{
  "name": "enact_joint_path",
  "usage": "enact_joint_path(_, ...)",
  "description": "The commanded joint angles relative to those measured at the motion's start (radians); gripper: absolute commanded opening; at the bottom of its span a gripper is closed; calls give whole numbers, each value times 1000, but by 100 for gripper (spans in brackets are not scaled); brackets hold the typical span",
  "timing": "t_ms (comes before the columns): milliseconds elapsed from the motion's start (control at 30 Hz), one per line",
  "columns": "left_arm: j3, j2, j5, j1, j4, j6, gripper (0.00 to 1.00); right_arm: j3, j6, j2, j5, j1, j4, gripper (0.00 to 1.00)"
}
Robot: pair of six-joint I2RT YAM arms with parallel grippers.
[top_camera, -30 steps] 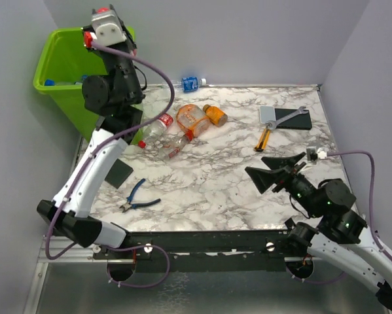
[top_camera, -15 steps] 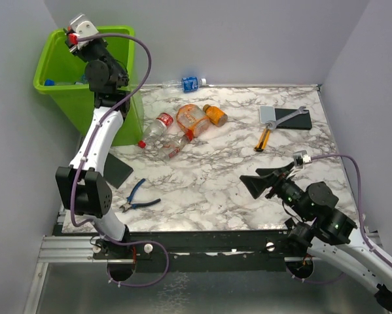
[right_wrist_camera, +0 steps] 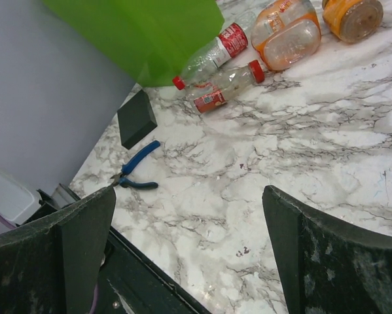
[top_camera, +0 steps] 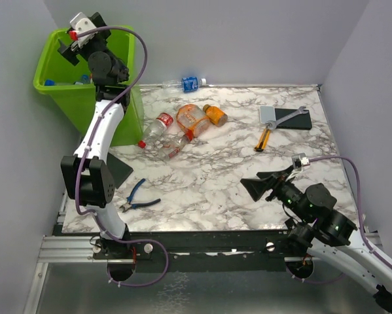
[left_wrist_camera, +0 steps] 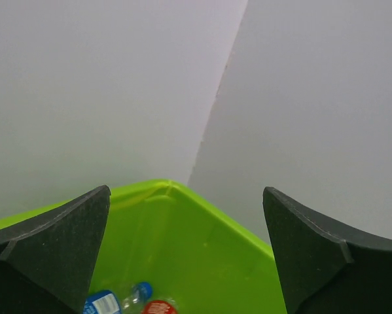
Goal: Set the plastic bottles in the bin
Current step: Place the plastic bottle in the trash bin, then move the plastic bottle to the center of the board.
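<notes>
From the right end effector [top_camera: 253, 185], bare tabletop [top_camera: 215, 176] runs toward 10 o'clock until the bottles [top_camera: 190, 121] bunched beside the bin [top_camera: 52, 62]. Blue-handled pliers [top_camera: 138, 196] and a black pad [top_camera: 120, 172] lie at 9 o'clock. The bin's mouth stands open beneath the left end effector [left_wrist_camera: 186, 189].

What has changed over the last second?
The left gripper swung left, out over the tall lime-green plastic bin, and hangs open and empty. The right gripper moved lower, open. The left gripper opened and released what it held. The clear and orange plastic bottles on the marble table and the blue-handled pliers stayed put.
</notes>
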Motion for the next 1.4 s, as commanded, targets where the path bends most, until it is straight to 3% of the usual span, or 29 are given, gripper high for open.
enact_joint_path(0, 125, -33, -38, -98, 20, 70, 99, 10, -6, 5, 29, 2, -18, 98)
enact_joint_path(133, 220, -49, -48, -270, 20, 188, 99, 35, -12, 22, 49, 2, -30, 98)
enact_joint_path(233, 215, -90, -6, -458, 17, 272, 99, 64, -15, 36, 90, 3, -54, 98)
enact_joint_path(400, -26, -224, 26, -800, -43, 349, 99, 106, -4, 71, 191, 3, -102, 98)
enact_joint_path(533, -257, -334, -34, -916, -237, 195, 99, 140, 2, 151, 239, 3, -145, 98)
enact_joint_path(633, -384, -415, -35, -922, -506, -71, 99, 189, 32, 282, 277, 2, -198, 97)
enact_joint_path(733, -529, -489, -17, -916, -692, -232, 99, 212, 64, 431, 317, 1, -178, 97)
enact_joint_path(833, -666, -582, 50, -890, -762, -372, 99, 226, 62, 569, 320, -14, -84, 96)
enact_joint_path(1100, -965, -772, 250, -730, -833, -609, 99, 331, 69, 969, 88, -140, 184, 92)
enact_joint_path(1233, -986, -697, 374, -585, -869, -641, 99, 364, 87, 1050, 22, -144, 222, 91)
enact_joint_path(1367, -829, -463, 506, -539, -985, -552, 99, 331, 88, 1024, -1, -144, 223, 91)
